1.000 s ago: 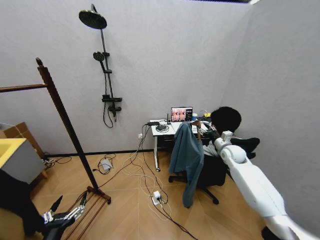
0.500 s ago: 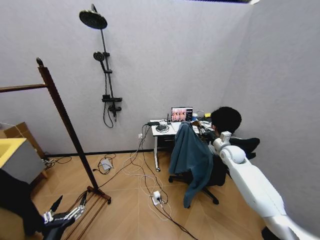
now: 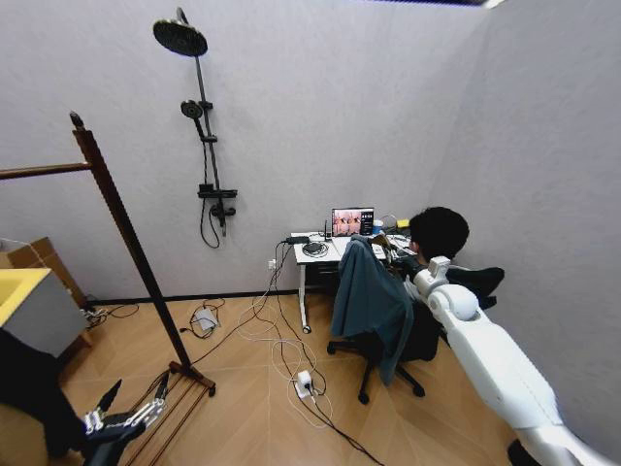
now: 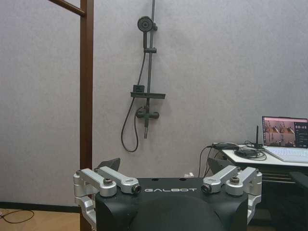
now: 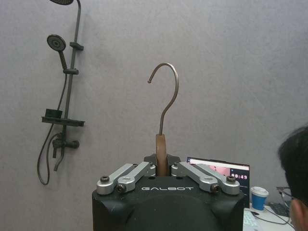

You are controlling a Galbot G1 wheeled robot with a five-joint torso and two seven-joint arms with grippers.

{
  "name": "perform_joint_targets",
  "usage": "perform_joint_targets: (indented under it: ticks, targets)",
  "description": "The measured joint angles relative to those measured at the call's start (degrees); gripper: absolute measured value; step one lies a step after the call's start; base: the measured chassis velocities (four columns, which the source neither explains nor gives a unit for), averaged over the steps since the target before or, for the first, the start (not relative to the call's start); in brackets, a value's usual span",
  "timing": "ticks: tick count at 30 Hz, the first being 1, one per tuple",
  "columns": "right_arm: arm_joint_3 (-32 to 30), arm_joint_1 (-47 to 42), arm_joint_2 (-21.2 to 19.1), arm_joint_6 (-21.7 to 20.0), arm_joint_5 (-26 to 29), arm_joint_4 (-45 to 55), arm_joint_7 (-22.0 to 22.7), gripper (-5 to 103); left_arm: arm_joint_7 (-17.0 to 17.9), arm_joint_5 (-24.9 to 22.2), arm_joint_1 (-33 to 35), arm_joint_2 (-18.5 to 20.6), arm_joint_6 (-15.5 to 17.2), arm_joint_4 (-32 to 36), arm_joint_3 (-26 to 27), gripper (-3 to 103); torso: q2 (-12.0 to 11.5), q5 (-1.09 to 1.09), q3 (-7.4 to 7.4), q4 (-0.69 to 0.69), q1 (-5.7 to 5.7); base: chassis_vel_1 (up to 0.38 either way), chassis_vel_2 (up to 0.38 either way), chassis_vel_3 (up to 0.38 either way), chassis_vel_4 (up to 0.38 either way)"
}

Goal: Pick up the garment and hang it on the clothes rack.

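The garment, a dark teal jacket on a wooden hanger, hangs in the air in front of the desk. My right gripper holds it up at the end of the outstretched white arm. In the right wrist view, my right gripper is shut on the hanger's wooden neck, and the metal hook stands upright above it. The clothes rack stands far to the left, its dark post rising beside my left gripper. That left gripper is open and hangs low near the rack's foot.
A person sits in an office chair at a small desk with a laptop, right behind the garment. Cables and a power strip lie on the wooden floor. A shower fixture is on the back wall. Boxes stand at the left.
The garment has swung on its hanger, its lower hem shifting right and rising a little. The right arm has barely moved, and the left arm is still.
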State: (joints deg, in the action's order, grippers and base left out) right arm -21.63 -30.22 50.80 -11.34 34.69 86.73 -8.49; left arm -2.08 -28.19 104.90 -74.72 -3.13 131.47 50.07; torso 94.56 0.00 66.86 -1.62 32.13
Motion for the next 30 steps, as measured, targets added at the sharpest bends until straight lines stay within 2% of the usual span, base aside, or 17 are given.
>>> perform_joint_targets:
  ticks: [13, 30]
  targets:
    - [2.4, -4.2, -0.5, -3.5, 4.5, 15.9, 3.3, 9, 0.0, 0.0, 0.0, 0.0, 0.0, 0.0, 0.0, 100, 0.0, -0.01, 0.0, 0.01, 0.0, 0.0, 0.0, 0.0, 0.0]
    - [4.1, -8.6, 0.5, -3.0, 3.0, 19.3, 1.5, 9, 0.0, 0.0, 0.0, 0.0, 0.0, 0.0, 0.0, 100, 0.0, -0.01, 0.0, 0.01, 0.0, 0.024, 0.02, 0.026, 0.017]
